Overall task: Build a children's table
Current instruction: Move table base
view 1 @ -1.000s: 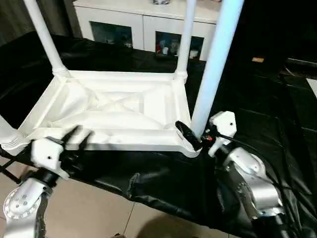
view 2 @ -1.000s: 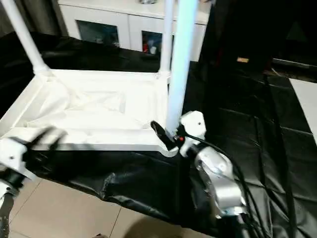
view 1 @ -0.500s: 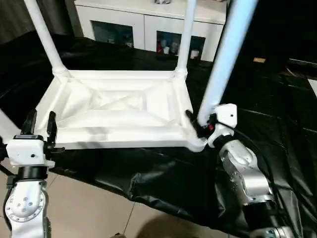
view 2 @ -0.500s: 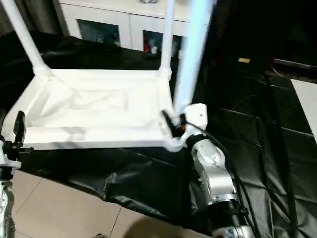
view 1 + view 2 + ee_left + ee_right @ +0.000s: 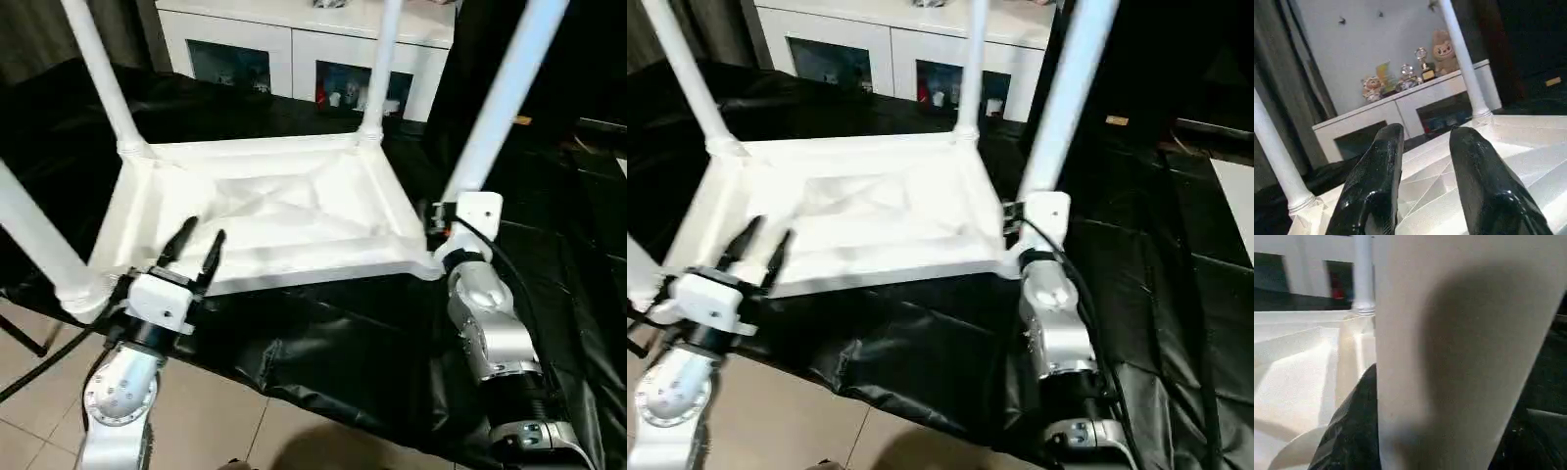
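From the head camera, the small all-white plastic children's table (image 5: 274, 211) lies upside down on a black plastic sheet (image 5: 323, 352) spread over the tabletop, its ribbed underside up and near the front edge of the sheet. Four round tapering white legs stand up from its corners. The left hand (image 5: 196, 247) hovers at the front rim, its two black fingers parted and closed on nothing. The right hand (image 5: 437, 219) sits at the foot of the near right leg (image 5: 495, 108); the leg and the wrist housing hide its fingers here. Behind stands a white cabinet with glass-fronted doors (image 5: 294, 54).

In the left wrist view, the two black fingers (image 5: 1374, 188) stand apart with the ribbed underside showing between them, nothing clamped.

In the right wrist view, the near right leg (image 5: 1449, 347) stands right against the camera, with a dark finger (image 5: 1352, 431) at one side of it. The hand looks wrapped around the leg, though I cannot tell whether it truly pinches.

All four legs seem seated, and the step in hand is probably pulling the table to the right by the near right leg. Next would likely come shifting the table further to the right, the left hand steadying the rim, then turning the table upright.
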`<state>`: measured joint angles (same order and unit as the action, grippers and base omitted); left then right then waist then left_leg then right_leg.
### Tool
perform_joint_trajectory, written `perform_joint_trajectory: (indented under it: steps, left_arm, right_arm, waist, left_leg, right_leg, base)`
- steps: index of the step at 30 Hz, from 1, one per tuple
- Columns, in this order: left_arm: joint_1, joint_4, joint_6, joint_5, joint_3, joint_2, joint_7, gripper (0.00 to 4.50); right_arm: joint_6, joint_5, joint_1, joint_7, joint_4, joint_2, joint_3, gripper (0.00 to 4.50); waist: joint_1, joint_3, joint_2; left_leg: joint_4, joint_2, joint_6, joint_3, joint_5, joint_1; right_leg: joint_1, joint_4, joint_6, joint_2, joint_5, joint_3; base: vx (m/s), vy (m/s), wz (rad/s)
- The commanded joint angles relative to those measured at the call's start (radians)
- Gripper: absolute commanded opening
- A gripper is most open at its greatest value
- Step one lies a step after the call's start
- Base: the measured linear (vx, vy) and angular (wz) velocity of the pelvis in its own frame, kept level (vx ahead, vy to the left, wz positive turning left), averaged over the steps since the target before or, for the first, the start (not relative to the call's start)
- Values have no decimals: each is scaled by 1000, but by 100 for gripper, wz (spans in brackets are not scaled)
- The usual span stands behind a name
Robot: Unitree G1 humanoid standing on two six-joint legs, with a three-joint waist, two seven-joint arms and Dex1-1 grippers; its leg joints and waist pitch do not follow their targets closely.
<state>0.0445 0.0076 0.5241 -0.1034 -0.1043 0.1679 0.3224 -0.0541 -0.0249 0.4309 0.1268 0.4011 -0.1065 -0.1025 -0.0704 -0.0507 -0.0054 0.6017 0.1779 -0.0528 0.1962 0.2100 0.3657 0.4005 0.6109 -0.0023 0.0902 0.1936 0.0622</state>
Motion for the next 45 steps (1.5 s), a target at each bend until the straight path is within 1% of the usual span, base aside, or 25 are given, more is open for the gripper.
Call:
perform_joint_trajectory:
  steps: [1,7,10,13,14,16,17,21,22,23,24,26,27,28,29,31,33,34,35,38,41,42,43,44,45]
  left_arm:
    - [15,-21,1,15,17,12,24,180]
    - [20,-15,-49,69,56,30,82,180]
    - [17,-30,-108,119,95,40,139,180]
    - [1,-27,-142,132,125,45,176,180]
    - [-2,-26,-144,131,129,45,178,180]
    - [-26,-7,-154,129,139,50,187,180]
    - [-36,3,-161,133,140,55,189,180]
    - [-55,19,-175,144,137,65,195,180]
    - [-60,21,-181,148,137,69,197,180]
    - [-61,21,-182,149,137,69,198,180]
    - [-71,26,-194,158,137,72,201,180]
    - [-74,28,-198,160,137,72,202,180]
    - [-86,34,-217,173,137,71,208,180]
    - [-90,36,-224,178,138,72,211,180]
    - [-96,39,-232,185,138,73,214,180]
    - [-101,41,-242,197,138,72,220,180]
    - [-107,45,-253,212,136,72,225,180]
    - [-114,42,-268,234,132,71,232,180]
    - [-114,42,-268,234,132,71,232,180]
    - [-116,33,-281,249,131,68,234,180]
    - [-115,26,-288,255,132,68,234,180]
    - [-110,21,-298,256,137,65,230,180]
    - [-110,20,-298,255,138,65,230,180]
    - [-109,20,-300,255,140,65,230,180]
    - [-107,19,-304,254,143,65,231,180]
  right_arm:
    - [1,39,-6,67,27,-42,-64,187]
    - [11,50,-11,116,49,-100,-109,185]
    - [15,51,-16,150,58,-134,-141,185]
    - [22,56,-29,181,63,-170,-169,185]
    - [23,57,-31,185,63,-174,-173,185]
    - [28,70,-57,218,48,-201,-195,185]
    - [28,77,-71,234,38,-209,-204,185]
    - [33,83,-101,261,16,-220,-226,185]
    - [39,65,-103,242,16,-214,-225,185]
    - [39,62,-104,237,16,-212,-224,185]
    - [50,20,-103,179,12,-187,-209,185]
    - [53,6,-103,156,10,-178,-202,185]
    - [70,-31,-105,72,-2,-155,-163,220]
    - [73,-36,-109,57,-8,-153,-149,220]
    - [87,-25,-115,47,-20,-154,-125,254]
    - [101,-22,-122,35,-34,-150,-109,259]
    - [116,-21,-127,22,-49,-143,-97,278]
    - [144,-26,-140,6,-82,-134,-93,292]
    - [144,-26,-140,6,-82,-134,-93,301]
    - [168,-30,-156,-2,-113,-130,-96,323]
    - [180,-31,-171,-16,-132,-131,-98,350]
    - [200,-59,-229,-63,-186,-139,-107,358]
    - [202,-63,-235,-68,-191,-140,-108,365]
    - [206,-70,-248,-78,-201,-142,-110,376]
    - [218,-80,-270,-94,-218,-150,-118,385]
  waist:
    - [4,61,8]
    - [-11,59,6]
    - [-13,60,4]
    - [-14,60,4]
    - [-13,60,13]
    - [-14,61,9]
    - [-15,62,15]
    - [-9,65,10]
    - [-5,65,16]
    - [-3,65,16]
    - [-1,66,17]
    - [7,64,19]
    - [15,65,19]
    - [21,64,20]
    - [27,63,16]
    - [38,62,15]
    - [42,64,12]
    - [42,65,17]
    - [41,65,16]
    - [42,64,17]
    - [41,64,19]
    - [41,64,19]
    - [32,65,23]
    - [32,65,20]
    - [33,64,24]
  left_leg:
    - [-77,49,8,-19,182,-16]
    - [-77,47,-6,-14,206,-22]
    - [-77,45,-5,-15,203,-17]
    - [-74,44,-3,-13,192,-19]
    - [-74,43,-5,-13,191,-18]
    - [-71,41,-1,-13,185,-16]
    - [-70,39,5,-13,178,-15]
    - [-68,35,26,-15,155,-4]
    - [-67,34,30,-15,160,-4]
    - [-67,34,31,-15,166,-5]
    - [-67,34,33,-15,181,-7]
    - [-71,36,34,-17,202,-3]
    - [-71,37,32,-18,211,-3]
    - [-73,37,34,-20,216,1]
    - [-74,38,33,-22,212,4]
    - [-75,37,34,-25,211,12]
    - [-75,37,35,-26,208,12]
    - [-72,37,38,-23,210,6]
    - [-71,37,40,-22,210,4]
    - [-71,39,52,-20,202,2]
    - [-70,39,56,-19,199,1]
    - [-71,39,56,-20,202,1]
    - [-69,43,59,-18,209,-5]
    - [-71,41,62,-19,202,-1]
    - [-74,41,62,-21,202,2]
  right_leg:
    - [-36,-61,-162,44,79,-48]
    - [-28,-64,-142,42,111,-50]
    - [-33,-63,-131,45,134,-49]
    - [-29,-64,-125,42,132,-50]
    - [-30,-66,-123,40,124,-49]
    - [-33,-65,-119,39,114,-50]
    - [-34,-63,-118,39,111,-51]
    - [-41,-64,-103,41,128,-49]
    - [-40,-68,-98,41,155,-48]
    - [-39,-69,-95,40,168,-48]
    - [-37,-71,-94,40,193,-47]
    - [-36,-76,-95,41,229,-46]
    - [-36,-76,-98,41,238,-45]
    - [-39,-77,-101,41,246,-45]
    - [-40,-77,-103,42,249,-45]
    - [-45,-78,-106,44,266,-43]
    - [-46,-78,-103,45,278,-42]
    - [-40,-80,-107,44,272,-45]
    - [-38,-81,-111,44,265,-46]
    - [-36,-79,-135,41,234,-46]
    - [-37,-78,-138,40,220,-46]
    - [-38,-78,-137,40,226,-46]
    - [-35,-81,-128,42,220,-49]
    - [-37,-78,-133,39,198,-49]
    - [-40,-76,-139,40,198,-46]
  base:
    - [0,0,0]
    - [0,0,0]
    - [0,0,0]
    - [0,0,0]
    - [0,0,0]
    - [0,0,0]
    - [0,0,0]
    - [0,0,0]
    - [0,0,0]
    - [0,0,0]
    - [0,0,0]
    - [0,0,0]
    - [0,0,0]
    - [0,0,0]
    - [0,0,0]
    - [0,0,0]
    - [0,0,0]
    - [0,0,0]
    - [0,0,0]
    - [0,0,0]
    - [0,0,0]
    - [0,0,0]
    - [0,0,0]
    - [0,0,0]
    - [0,0,0]
